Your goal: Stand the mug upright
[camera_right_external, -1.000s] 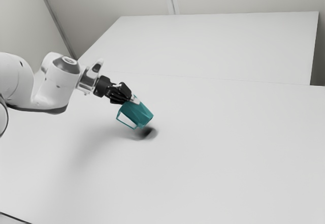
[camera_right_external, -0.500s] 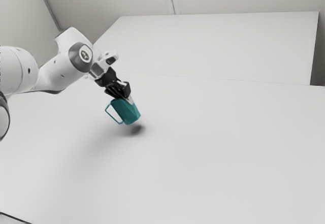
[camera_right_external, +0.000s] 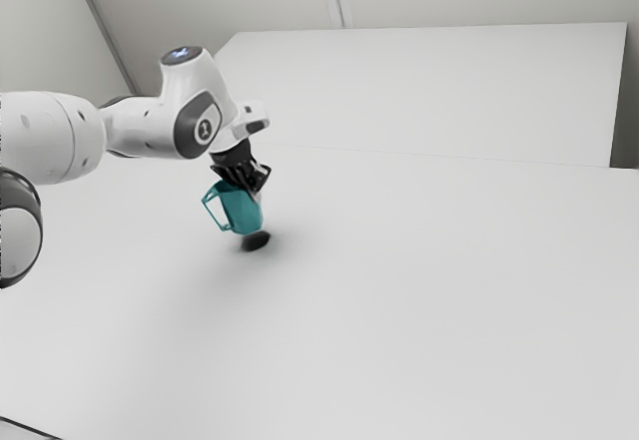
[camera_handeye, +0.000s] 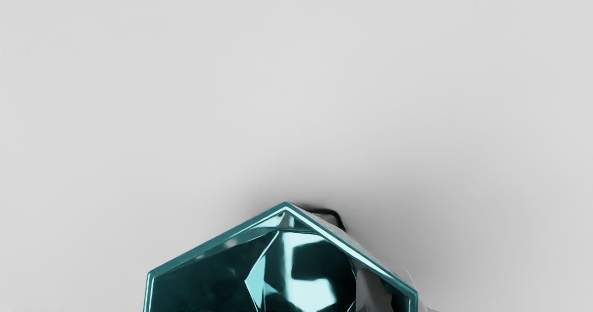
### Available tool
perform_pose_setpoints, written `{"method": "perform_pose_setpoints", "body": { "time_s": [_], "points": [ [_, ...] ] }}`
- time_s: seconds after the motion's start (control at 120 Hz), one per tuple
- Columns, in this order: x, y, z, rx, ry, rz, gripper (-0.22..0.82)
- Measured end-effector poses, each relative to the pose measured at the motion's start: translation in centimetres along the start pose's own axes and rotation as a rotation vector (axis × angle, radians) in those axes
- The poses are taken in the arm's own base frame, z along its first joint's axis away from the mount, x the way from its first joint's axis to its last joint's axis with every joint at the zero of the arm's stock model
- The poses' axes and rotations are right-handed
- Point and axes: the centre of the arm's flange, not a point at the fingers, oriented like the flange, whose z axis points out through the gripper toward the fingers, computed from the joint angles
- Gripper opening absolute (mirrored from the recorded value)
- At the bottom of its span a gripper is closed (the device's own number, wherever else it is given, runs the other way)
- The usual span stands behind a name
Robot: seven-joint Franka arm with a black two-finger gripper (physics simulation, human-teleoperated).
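Note:
The teal, faceted mug [camera_right_external: 242, 211] hangs a little above the table, its mouth up and its body slightly tilted, with the handle toward the exterior view's left. My gripper [camera_right_external: 254, 192] is above it, pointing down, shut on the mug's wall at the rim. In the wrist view the open mouth of the mug [camera_handeye: 217, 240] faces the camera; one finger of the gripper [camera_handeye: 393, 285] is inside the wall, the other just outside it. Much of the mug's lower body is hidden there.
The white table [camera_right_external: 429, 290] stretches out around the mug, and a dark shadow lies on it just below the mug. Behind stands a pale raised panel [camera_right_external: 429, 91]. The arm reaches in from the exterior view's left.
My hand has swung from slanted to nearly vertical, turning the held mug from strongly tilted toward upright. The mug has also shifted toward the exterior view's left.

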Motion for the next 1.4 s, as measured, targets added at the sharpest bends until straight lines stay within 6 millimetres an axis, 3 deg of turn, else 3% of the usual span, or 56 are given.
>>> {"method": "perform_pose_setpoints", "body": {
  "time_s": [0.908, 0.958, 1.167, 1.4],
  "points": [
    [1.0, -0.2, 4.1, 0.061, -0.007, -0.252, -0.18],
    [1.0, -0.2, 4.2, 0.060, -0.008, -0.258, -0.12],
    [1.0, -0.2, 4.1, 0.056, -0.005, -0.274, 0.29],
    [1.6, -0.2, 2.0, 0.050, 0.033, -0.284, 0.48]
  ]
}}
